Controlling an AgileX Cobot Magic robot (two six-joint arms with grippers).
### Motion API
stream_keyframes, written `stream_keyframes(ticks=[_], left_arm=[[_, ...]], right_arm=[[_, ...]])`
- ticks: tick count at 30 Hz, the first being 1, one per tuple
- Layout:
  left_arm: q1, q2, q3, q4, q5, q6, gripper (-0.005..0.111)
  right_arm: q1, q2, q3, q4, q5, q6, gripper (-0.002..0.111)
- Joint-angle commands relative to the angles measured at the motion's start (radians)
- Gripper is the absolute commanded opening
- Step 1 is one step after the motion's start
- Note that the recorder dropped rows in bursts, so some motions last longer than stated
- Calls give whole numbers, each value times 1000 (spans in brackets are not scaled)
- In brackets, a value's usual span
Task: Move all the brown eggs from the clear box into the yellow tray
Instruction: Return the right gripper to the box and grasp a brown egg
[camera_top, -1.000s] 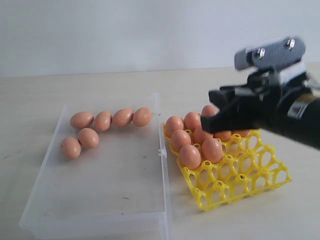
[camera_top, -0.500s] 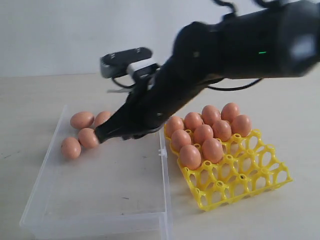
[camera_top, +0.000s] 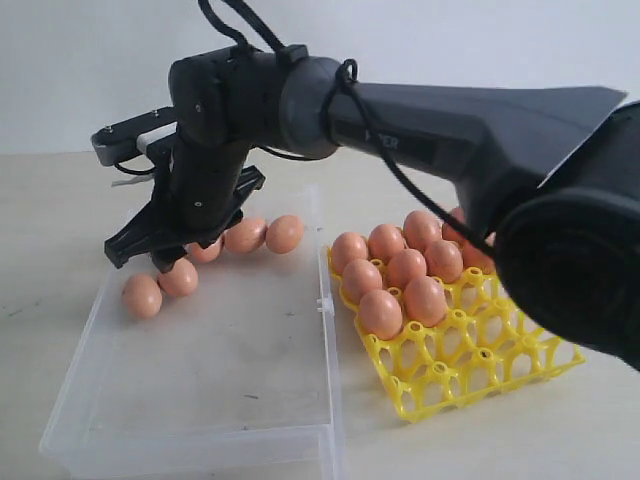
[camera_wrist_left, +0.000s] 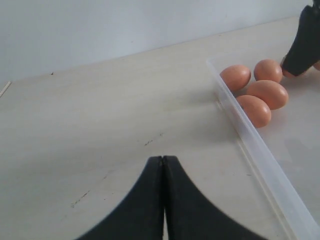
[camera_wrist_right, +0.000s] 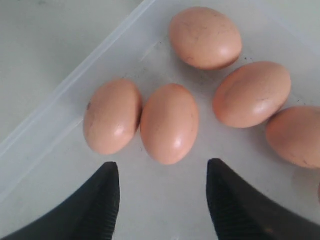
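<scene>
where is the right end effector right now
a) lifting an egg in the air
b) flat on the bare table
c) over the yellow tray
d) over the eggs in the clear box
d: the right end effector hangs with its jaws apart and empty just above the brown eggs lying in the clear box, well away from the yellow tray.
</scene>
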Motion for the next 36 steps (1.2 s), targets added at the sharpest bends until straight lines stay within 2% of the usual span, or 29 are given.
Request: stream_keyframes(ticks=[1, 11, 23, 25, 26, 27, 28, 32, 36], left_arm=[[2, -6, -4, -8, -8, -5, 0], [2, -6, -4, -8, -8, -5, 0], [2, -6, -4, -8, -8, -5, 0], [2, -6, -4, -8, -8, -5, 0], [2, -6, -4, -8, -8, -5, 0], [2, -6, -4, -8, -8, -5, 0], [2, -6, -4, -8, -8, -5, 0], [2, -6, -4, -8, -8, -5, 0], [2, -6, -4, -8, -8, -5, 0]], right_arm=[[0, 76, -120, 0, 47, 71, 51], [-2, 187, -266, 1, 45, 85, 51], [-2, 258, -270, -43, 4, 84, 51], [-2, 258, -270, -43, 4, 84, 40], [-2, 258, -270, -40, 4, 84, 19], [-2, 256, -270, -40, 4, 84, 4], [-2, 255, -270, -36, 8, 77, 0], [-2, 199, -270, -36, 4, 77, 0], [0, 97, -213, -50, -104, 77, 0]])
